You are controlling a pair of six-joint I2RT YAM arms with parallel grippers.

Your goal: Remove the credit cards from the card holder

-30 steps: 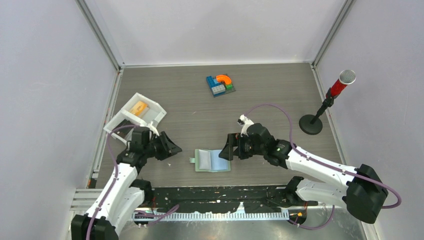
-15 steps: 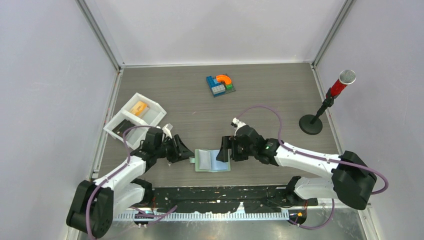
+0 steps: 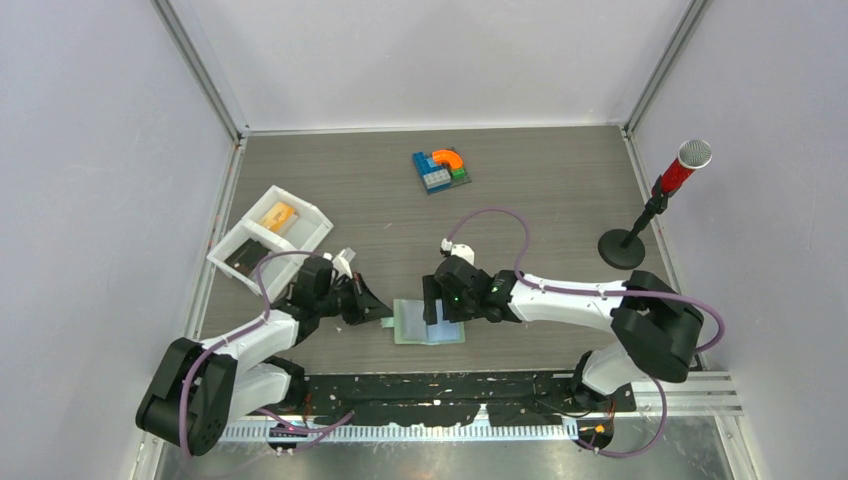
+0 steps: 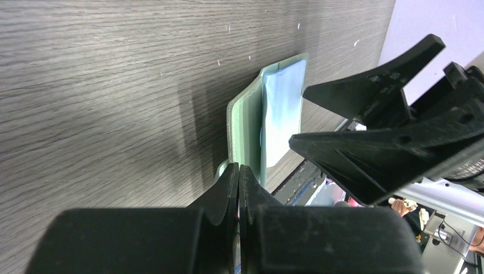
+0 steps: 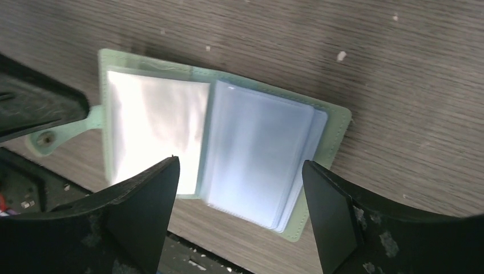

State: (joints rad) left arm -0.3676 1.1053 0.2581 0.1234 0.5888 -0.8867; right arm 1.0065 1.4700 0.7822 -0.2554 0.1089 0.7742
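Card holder (image 3: pixel 408 325) lies open at the near table edge. Left gripper (image 4: pixel 238 171) pressed together at its tab; right gripper (image 5: pixel 238 165) spread over the sleeve pages (image 5: pixel 257 154), likely floppy and slick. Light: pin the tab, pinch card edges. Beyond, an orange credit card (image 3: pixel 278 215) in the white tray (image 3: pixel 305 207).

**Tally, tabletop**

One sage-green book-like folding card holder (image 3: pixel 412 322). One white two-compartment plastic tray (image 3: pixel 315 235). Loose cards, two: one orange flat plastic card (image 3: pixel 278 215), one dark flat card (image 3: pixel 243 262). One blue-orange-green toy block cluster (image 3: pixel 441 170). One red-bodied microphone on black stand (image 3: pixel 672 180).
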